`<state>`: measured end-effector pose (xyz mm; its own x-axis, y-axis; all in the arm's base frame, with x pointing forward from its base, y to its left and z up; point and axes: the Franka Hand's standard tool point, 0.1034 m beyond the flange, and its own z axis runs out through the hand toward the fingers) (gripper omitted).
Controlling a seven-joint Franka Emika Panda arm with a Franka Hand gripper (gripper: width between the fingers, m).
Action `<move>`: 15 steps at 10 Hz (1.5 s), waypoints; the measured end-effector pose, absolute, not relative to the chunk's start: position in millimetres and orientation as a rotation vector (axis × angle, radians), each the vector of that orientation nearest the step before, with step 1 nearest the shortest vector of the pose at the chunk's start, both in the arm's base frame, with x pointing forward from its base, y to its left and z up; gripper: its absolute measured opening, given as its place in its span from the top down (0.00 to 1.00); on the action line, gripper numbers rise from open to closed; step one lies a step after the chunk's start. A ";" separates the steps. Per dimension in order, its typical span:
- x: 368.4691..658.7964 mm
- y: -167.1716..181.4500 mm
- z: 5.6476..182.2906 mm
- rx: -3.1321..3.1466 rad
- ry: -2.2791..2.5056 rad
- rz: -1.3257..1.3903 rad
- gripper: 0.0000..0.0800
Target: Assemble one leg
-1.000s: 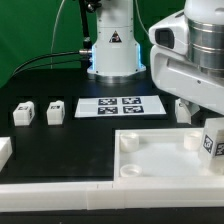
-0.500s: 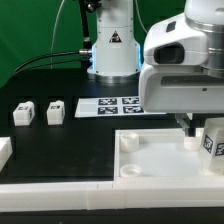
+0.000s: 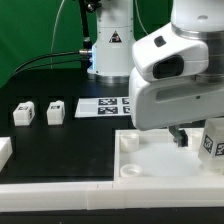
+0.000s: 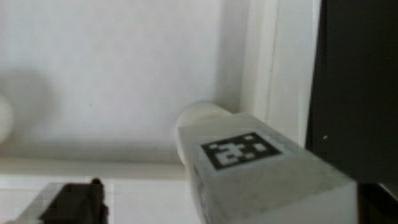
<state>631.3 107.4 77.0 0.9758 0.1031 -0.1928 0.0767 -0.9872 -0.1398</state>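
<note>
A small white leg (image 3: 212, 140) with a tag on its face stands at the right end of the large white panel (image 3: 160, 165). My gripper (image 3: 181, 134) hangs low just beside it, mostly hidden by the arm's white body. In the wrist view the leg (image 4: 249, 160) lies between my two dark fingers. One finger (image 4: 71, 205) is well apart from it, the other is at the picture's edge. The gripper (image 4: 228, 208) is open. Two more legs (image 3: 22, 113) (image 3: 55, 111) lie on the black table at the exterior view's left.
The marker board (image 3: 112, 105) lies flat behind the panel. A white block (image 3: 4, 151) sits at the exterior view's left edge. A long white rail (image 3: 60, 193) runs along the front. The robot base (image 3: 112, 50) stands at the back.
The arm has moved toward the exterior view's left and come lower over the panel's right end. The leg there and the other parts have not moved.
</note>
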 end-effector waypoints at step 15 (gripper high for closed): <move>631.4 110.2 76.5 -2.949 0.692 0.371 0.64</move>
<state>631.4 110.2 76.5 0.8677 -0.4267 -0.2550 -0.4485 -0.8932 -0.0319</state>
